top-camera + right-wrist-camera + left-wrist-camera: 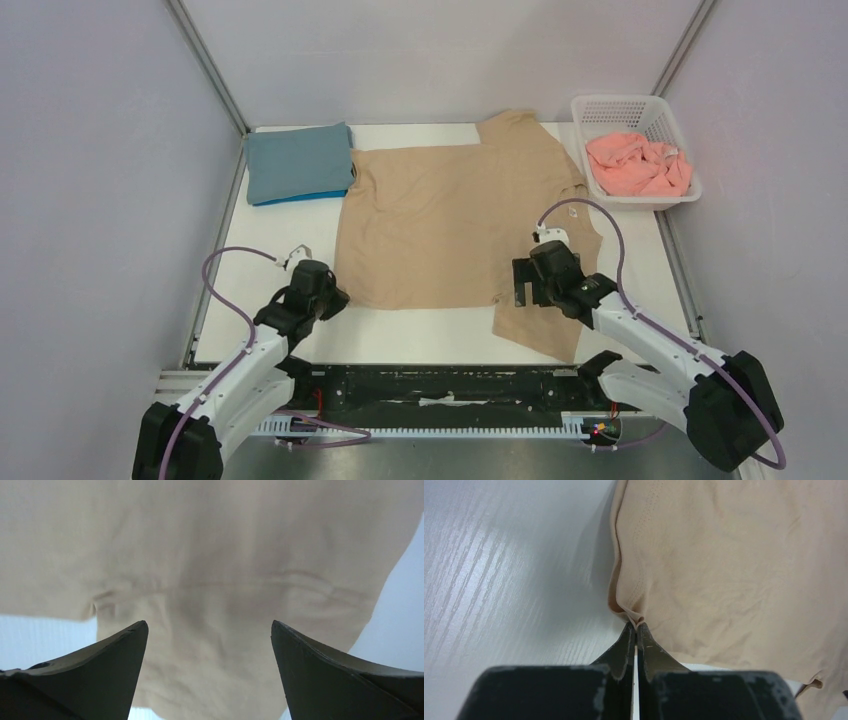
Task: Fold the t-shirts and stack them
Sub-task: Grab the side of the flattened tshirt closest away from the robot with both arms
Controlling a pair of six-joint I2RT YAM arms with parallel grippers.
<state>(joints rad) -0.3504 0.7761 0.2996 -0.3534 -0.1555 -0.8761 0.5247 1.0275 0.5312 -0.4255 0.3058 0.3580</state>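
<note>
tan t-shirt [440, 220] spread flat, your left gripper [636, 626] pinched shut on its near-left hem corner.
your right gripper [210, 630] hangs wide open over its near-right sleeve; beside its far-left sleeve lies the folded slate-blue t-shirt [298, 160], beyond its far-right sleeve the salmon-pink t-shirt [640, 165] in the white basket [620, 101].

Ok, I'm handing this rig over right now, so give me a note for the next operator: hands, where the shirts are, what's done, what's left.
Left hand: shut on the near-left hem corner of the tan t-shirt, spread flat on the table.
Right hand: open, poised over its near sleeve.
Done: slate-blue t-shirt folded far left, on a bright blue t-shirt.
Left: fold and stack the tan one, then the salmon-pink t-shirt crumpled in the white basket.
</note>
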